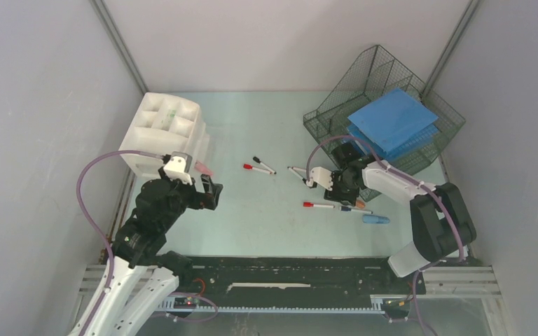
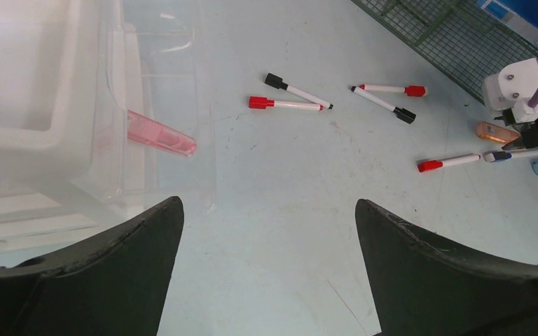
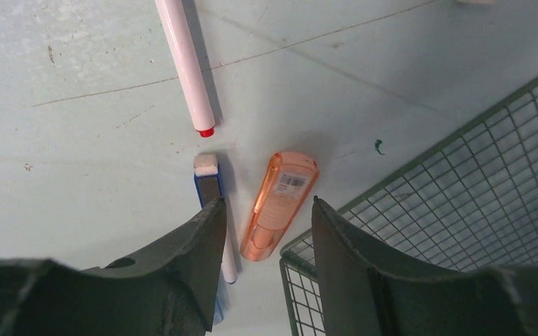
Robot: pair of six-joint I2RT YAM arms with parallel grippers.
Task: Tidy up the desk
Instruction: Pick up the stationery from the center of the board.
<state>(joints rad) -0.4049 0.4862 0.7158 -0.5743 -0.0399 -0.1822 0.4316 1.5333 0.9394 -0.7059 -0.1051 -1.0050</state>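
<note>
We see a pale mint-green flat tabletop [image 1: 266,231] carrying a white plastic drawer unit [image 1: 182,126], a dark wire-mesh tray [image 1: 375,66], slim white capped markers [image 2: 287,105] and an orange translucent oblong case [image 3: 280,203].

Left side: raised from the near-left base, folded at the elbow, angled forward and inward. Left gripper [image 1: 210,193] tilted downward, jaws spread fully wide, dark fingers [image 2: 112,273] at both lower corners of the wrist view. Right side: doubled back above the near-right base, forearm stretched leftward and low. Right gripper [image 1: 342,183] pointed steeply down, jaws partly apart, only a narrow gap between the fingers [image 3: 189,252].
</note>
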